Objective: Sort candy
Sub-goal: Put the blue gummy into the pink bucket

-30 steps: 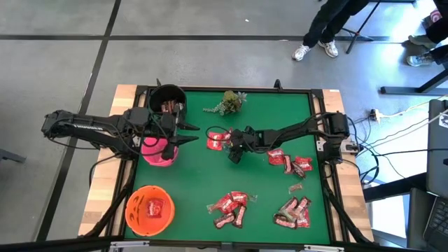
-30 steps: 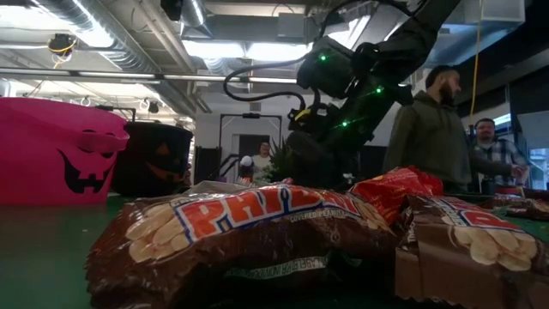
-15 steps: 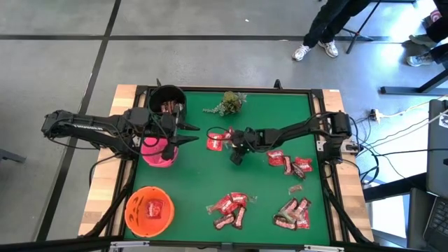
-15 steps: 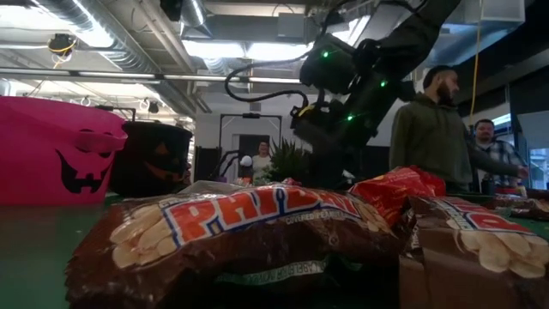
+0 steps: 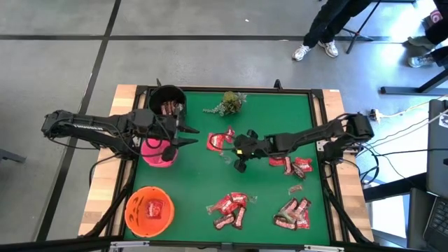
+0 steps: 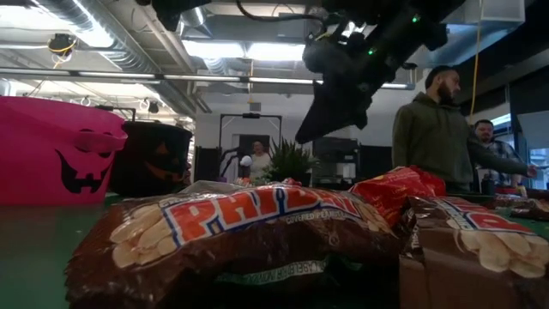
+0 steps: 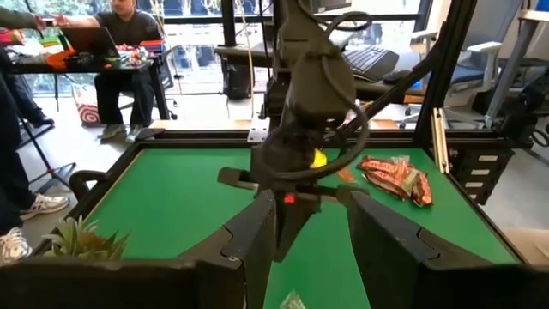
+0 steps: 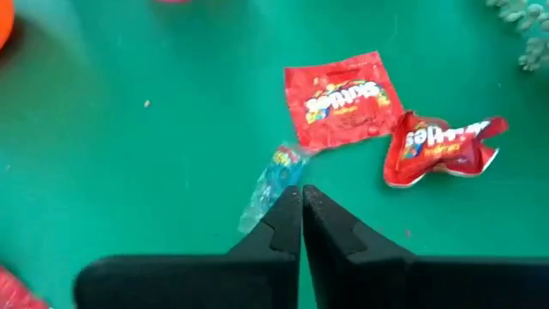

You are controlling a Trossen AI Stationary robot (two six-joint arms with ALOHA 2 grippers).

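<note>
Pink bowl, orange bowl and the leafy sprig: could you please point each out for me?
pink bowl (image 5: 158,153): high view, on its rim.
orange bowl (image 5: 133,212): high view, on its rim.
leafy sprig (image 5: 230,102): high view, on its leaves.

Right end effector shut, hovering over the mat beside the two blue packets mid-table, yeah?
Not quite. The two packets are red, not blue; the right wrist view shows it. The right end effector is indeed shut, over the green mat beside them.

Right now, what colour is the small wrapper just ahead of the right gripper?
Clear with blue print, the small wrapper shows best in the right wrist view.
</note>
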